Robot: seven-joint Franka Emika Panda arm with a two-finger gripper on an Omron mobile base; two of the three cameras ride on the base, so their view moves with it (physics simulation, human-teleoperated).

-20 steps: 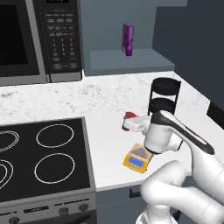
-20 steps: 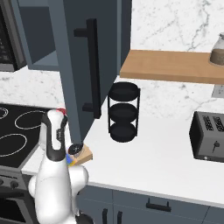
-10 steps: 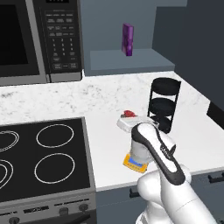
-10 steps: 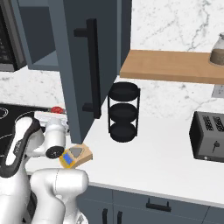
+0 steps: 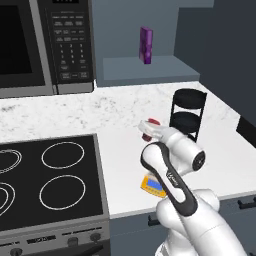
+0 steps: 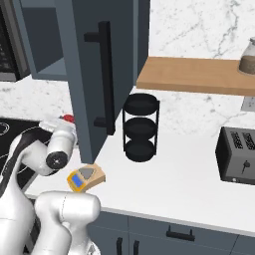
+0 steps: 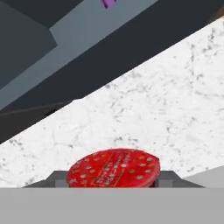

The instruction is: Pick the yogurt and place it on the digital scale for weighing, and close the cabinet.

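Yogurt [image 5: 151, 123] sits clamped in the gripper [image 5: 149, 129], raised above the white marble bench [image 5: 120, 150] in the left base view, with the digital scale [image 5: 153, 186] near the bench's front edge. Right base view: yogurt [image 6: 67, 118] beside the cabinet [image 6: 94, 69] door, open; scale [image 6: 85, 177] below. Hand view: the red lid [image 7: 113, 168] between the gripper [image 7: 113, 180] fingertips.

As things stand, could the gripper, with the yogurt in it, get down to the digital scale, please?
Probably yes. The gripper holds the yogurt above the counter, and the digital scale sits uncovered on the counter. The robot's own bent arm crowds the space above it.
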